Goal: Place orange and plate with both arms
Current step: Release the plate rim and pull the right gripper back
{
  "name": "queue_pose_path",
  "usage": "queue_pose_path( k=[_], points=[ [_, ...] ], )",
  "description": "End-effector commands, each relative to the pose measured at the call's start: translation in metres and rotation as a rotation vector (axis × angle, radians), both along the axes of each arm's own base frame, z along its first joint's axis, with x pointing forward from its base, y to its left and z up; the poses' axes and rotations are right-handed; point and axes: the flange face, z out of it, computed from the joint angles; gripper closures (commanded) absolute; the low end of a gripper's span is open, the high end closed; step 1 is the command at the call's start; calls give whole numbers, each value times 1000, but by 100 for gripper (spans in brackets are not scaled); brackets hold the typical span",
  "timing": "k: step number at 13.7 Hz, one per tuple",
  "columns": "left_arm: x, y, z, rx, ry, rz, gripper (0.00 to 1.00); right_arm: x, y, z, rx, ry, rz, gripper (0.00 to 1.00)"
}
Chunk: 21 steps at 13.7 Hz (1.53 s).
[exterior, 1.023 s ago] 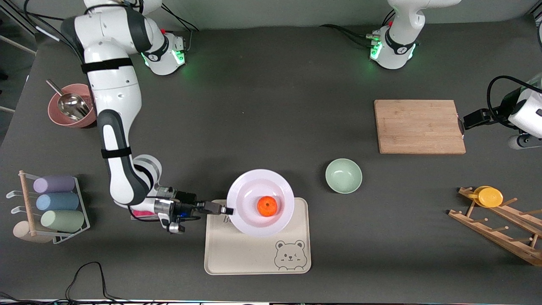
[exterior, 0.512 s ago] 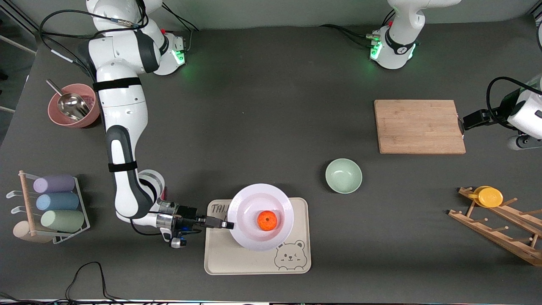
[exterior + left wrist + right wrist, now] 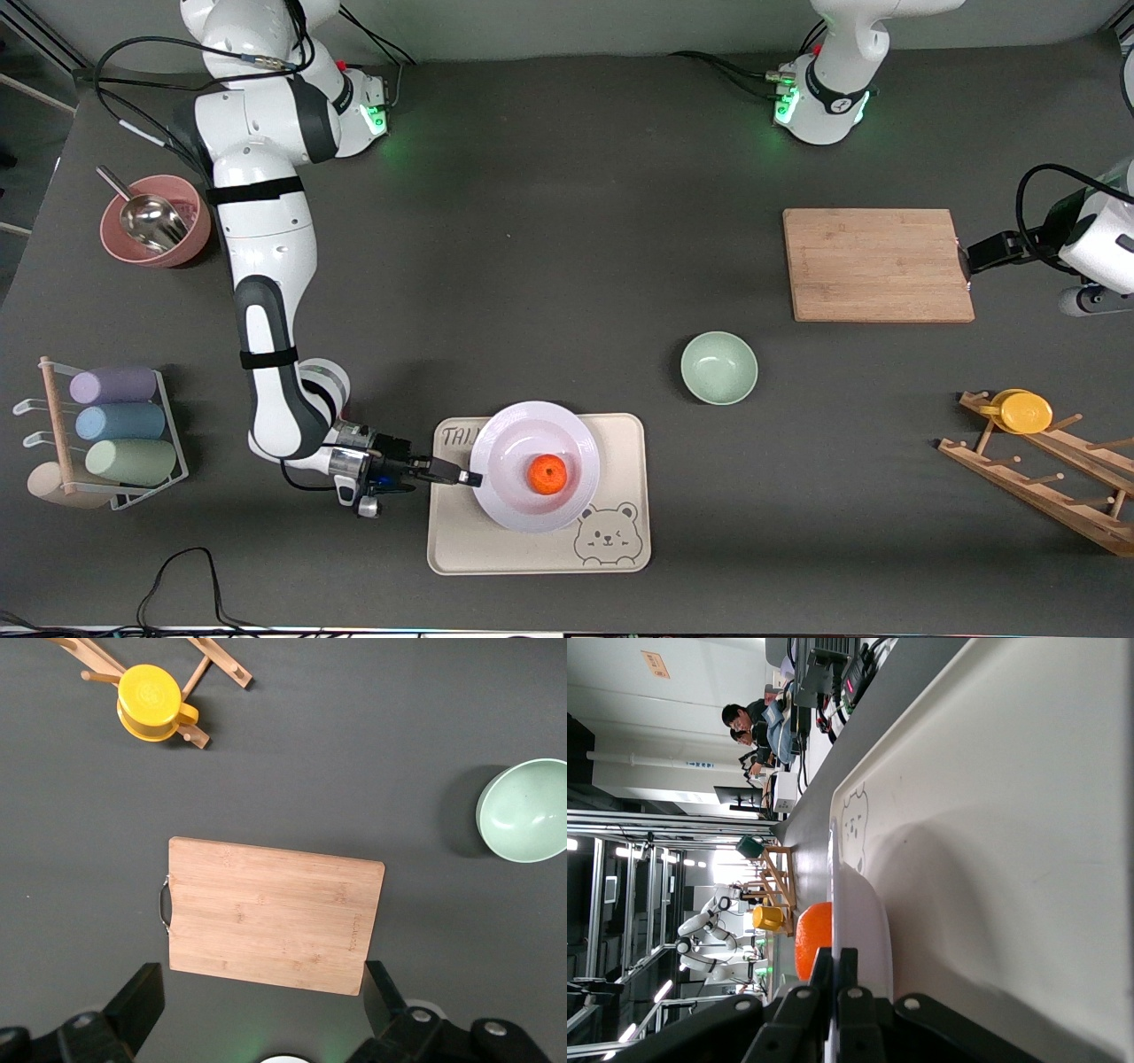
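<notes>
Over cream tray [image 3: 496, 540], low right gripper [image 3: 475, 479] pinches plate [image 3: 500, 509] rim; left gripper [image 3: 257, 1010] spread over board [image 3: 877, 264].

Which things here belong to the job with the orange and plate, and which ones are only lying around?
Job: orange; plate; bear tray; right gripper, shut on the plate's rim.
Lying around: green bowl, cutting board, yellow cup, pink bowl.

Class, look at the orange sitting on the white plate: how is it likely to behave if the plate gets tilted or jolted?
The orange is round and loose, so it would probably roll. The plate, pinched at its rim by the right gripper, looks shallow and glossy, so it likely offers little hold. The raised rim may catch it.
</notes>
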Motion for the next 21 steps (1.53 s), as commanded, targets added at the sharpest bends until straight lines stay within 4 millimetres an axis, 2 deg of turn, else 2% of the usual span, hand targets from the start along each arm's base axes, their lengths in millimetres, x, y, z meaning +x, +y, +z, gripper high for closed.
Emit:
queue_pose_path(
  k=[1, 3, 4, 5, 8, 10, 12, 13, 15, 16, 18, 20, 21],
  points=[
    [1, 1, 1, 10, 14, -14, 0, 4, 2, -7, -16, -69, 24, 100],
    [2, 1, 1, 11, 14, -13, 0, 2, -2, -13, -29, -93, 33, 100],
    [2, 1, 0, 10, 17, -12, 0, 1, -2, -15, -35, -104, 39, 90],
    [2, 1, -1, 10, 19, -11, 0, 0, -2, -17, -40, -103, 41, 56],
    [3, 1, -3, 10, 22, -12, 0, 1, -6, -19, -55, -90, 29, 26],
    [2, 2, -2, 10, 26, -10, 0, 3, -9, -14, -80, -88, 48, 26],
    [0, 2, 0, 10, 32, -8, 0, 7, -29, -8, -143, -43, 59, 22],
    [2, 3, -1, 10, 31, -7, 0, 10, -39, 3, -175, -20, 72, 18],
    [2, -2, -4, 10, 39, -4, 0, 17, -56, 42, -252, 25, 101, 17],
    [2, -2, -6, 10, 44, -5, 0, 15, -63, 66, -276, 78, 130, 12],
    [-1, -3, -5, 8, 59, -5, 0, 12, -85, 99, -318, 171, 198, 0],
    [-3, -5, 0, 9, 53, -5, 0, 4, -109, 138, -421, 201, 291, 0],
    [-3, -7, 0, 9, 53, -6, 0, -1, -119, 165, -495, 222, 334, 0]
  ],
)
